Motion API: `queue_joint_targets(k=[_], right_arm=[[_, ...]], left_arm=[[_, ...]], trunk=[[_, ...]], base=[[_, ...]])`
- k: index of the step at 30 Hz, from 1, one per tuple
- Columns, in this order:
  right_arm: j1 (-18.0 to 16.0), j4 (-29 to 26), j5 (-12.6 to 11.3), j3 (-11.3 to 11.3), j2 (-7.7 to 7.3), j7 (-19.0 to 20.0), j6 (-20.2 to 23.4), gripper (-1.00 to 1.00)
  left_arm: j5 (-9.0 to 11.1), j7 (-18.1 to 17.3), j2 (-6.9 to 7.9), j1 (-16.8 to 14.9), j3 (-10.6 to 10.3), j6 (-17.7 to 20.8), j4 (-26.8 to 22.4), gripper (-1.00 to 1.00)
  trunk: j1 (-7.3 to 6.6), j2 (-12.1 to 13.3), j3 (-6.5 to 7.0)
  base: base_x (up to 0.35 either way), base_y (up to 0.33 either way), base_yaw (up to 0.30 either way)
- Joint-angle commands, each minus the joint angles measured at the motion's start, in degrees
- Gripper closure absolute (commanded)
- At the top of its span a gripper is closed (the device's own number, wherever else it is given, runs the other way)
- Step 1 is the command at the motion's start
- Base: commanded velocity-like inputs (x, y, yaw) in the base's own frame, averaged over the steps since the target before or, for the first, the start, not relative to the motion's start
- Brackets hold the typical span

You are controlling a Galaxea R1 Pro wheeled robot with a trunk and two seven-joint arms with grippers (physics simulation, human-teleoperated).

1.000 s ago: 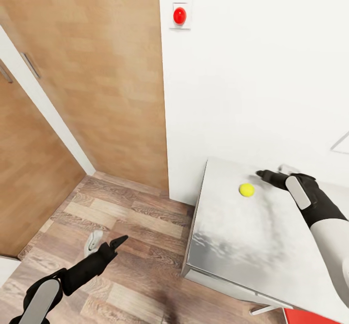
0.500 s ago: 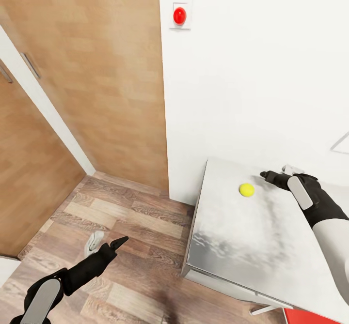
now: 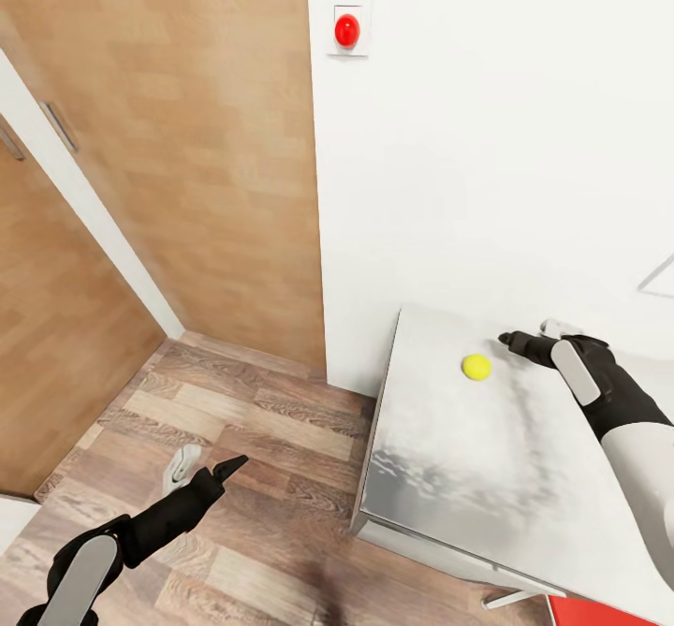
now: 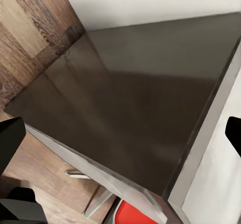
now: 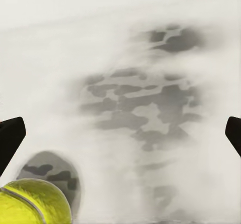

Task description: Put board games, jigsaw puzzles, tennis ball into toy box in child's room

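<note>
Right gripper poised over the table, jaws spread wide and empty, tennis ball sitting on the grey top just outside them, near one fingertip, not between. Left gripper low over the wood floor, jaws parted wide, holding nothing.

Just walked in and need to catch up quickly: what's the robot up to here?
It is going after the tennis ball, which sits untouched on the light grey table near the wall. The right gripper hovers just beside the ball, open and not gripping it. The left gripper hangs idle over the wood floor, open and empty.
</note>
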Motion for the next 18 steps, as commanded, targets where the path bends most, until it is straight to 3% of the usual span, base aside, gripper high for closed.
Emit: queue_joint_targets(k=[1,10,18], right_arm=[[0.0,-0.1,-0.6,0.3,-0.08,-0.5,0.1,-1.00],[-0.8,-0.3,-0.6,2.7,-0.28,1.5,4.7,-1.00],[-1.1,-0.3,-0.6,5.1,-0.36,6.0,7.3,-1.00]], left_arm=[[0.3,0.1,-0.01,0.0,0.1,0.3,0.0,-1.00],[0.2,0.2,-0.08,-0.1,0.0,0.3,0.0,-1.00],[0.2,0.2,-0.09,-0.1,0.0,0.3,0.0,-1.00]], trunk=[[0.03,-0.1,-0.09],[0.03,-0.1,-0.11],[0.03,-0.1,-0.26]], base=[[0.000,0.000,0.000],[0.000,0.000,0.000],[0.000,0.000,0.000]])
